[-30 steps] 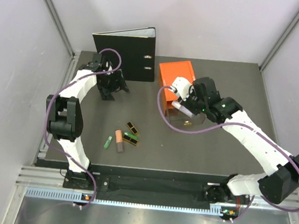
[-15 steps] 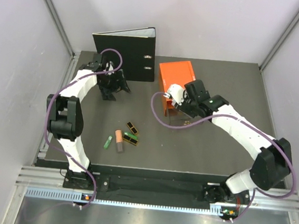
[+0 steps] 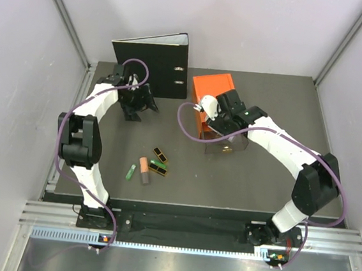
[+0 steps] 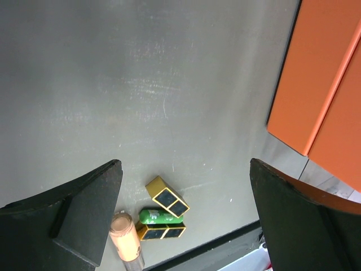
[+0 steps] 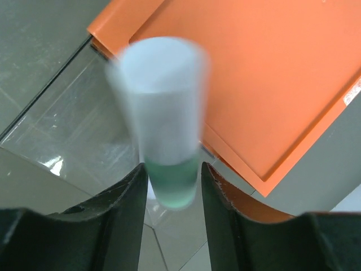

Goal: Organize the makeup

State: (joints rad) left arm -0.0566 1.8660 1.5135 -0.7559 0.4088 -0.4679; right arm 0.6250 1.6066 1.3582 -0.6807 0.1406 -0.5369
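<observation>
Aloft over clear drawer (image 5: pixel 62 132): tube (image 5: pixel 166 118) just released by right pincer (image 5: pixel 174 189)

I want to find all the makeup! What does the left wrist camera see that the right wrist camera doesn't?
Only left wrist: two black-and-gold cases, a green stick and a peach tube, close together. Only right wrist: a white-and-mint tube just released by the right end effector. Both: the orange box and grey table.
</observation>
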